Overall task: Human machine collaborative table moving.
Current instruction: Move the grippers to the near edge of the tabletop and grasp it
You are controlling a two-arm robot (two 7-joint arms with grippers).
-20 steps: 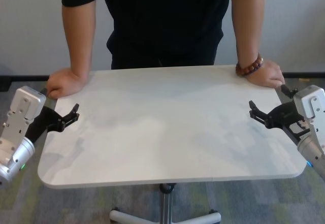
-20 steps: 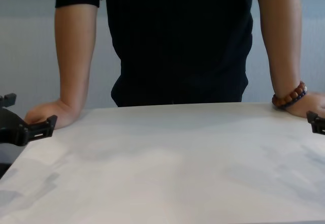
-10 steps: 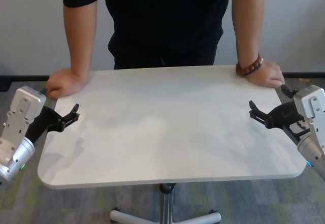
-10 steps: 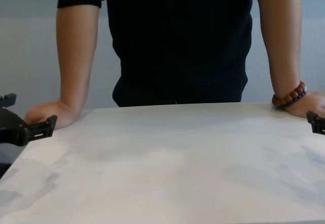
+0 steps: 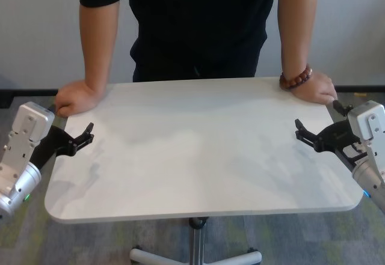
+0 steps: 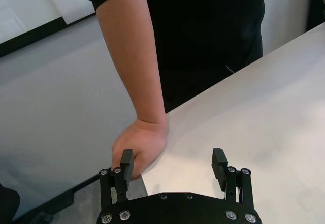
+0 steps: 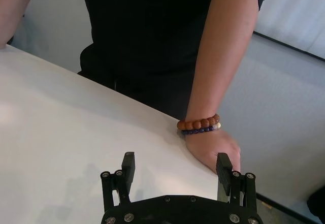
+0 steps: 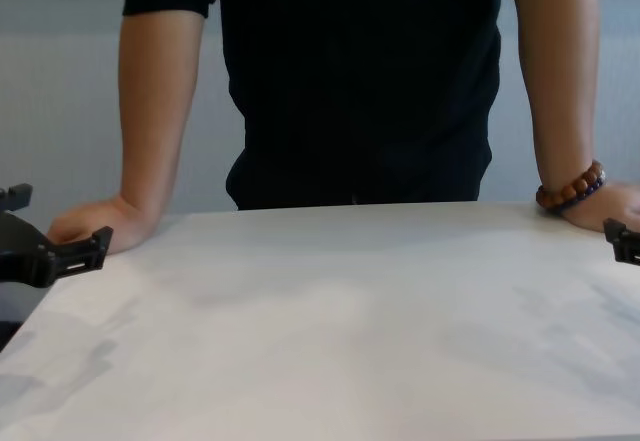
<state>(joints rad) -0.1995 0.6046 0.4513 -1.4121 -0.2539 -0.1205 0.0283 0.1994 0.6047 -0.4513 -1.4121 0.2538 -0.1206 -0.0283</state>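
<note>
The desk (image 5: pixel 198 151), a plain white top with rounded corners, is sitting level at the centre of the head view on its slim grey leg (image 5: pixel 195 241), whose base is showing on the floor at six o'clock. Nothing is lying on it.

At twelve o'clock the human (image 5: pixel 198 24) in a black shirt is standing against the far edge and leaning on it. One hand (image 5: pixel 75 98) is pressing on the far corner at about ten o'clock; the other hand (image 5: pixel 313 89), with a bead bracelet (image 5: pixel 295 77) on its wrist, is resting on the far corner at about two o'clock.

The left tool (image 5: pixel 81 139) is hanging at nine o'clock with its jaws spread wide, straddling the left edge of the desk; the left wrist view shows one finger (image 6: pixel 220 163) over the top and the other finger (image 6: pixel 126 164) off the edge, just beside the human's knuckles. The right tool (image 5: pixel 319 134) is sitting at three o'clock, likewise wide, with its fingers (image 7: pixel 128 165) out over the right side of the top and near the braceleted hand.

As a judgement, the move is only being set up: the human is in place and both tools are lined up on the side edges, but neither is clamping anything. Closing on the edges and carrying the desk together appear to be what is left.
</note>
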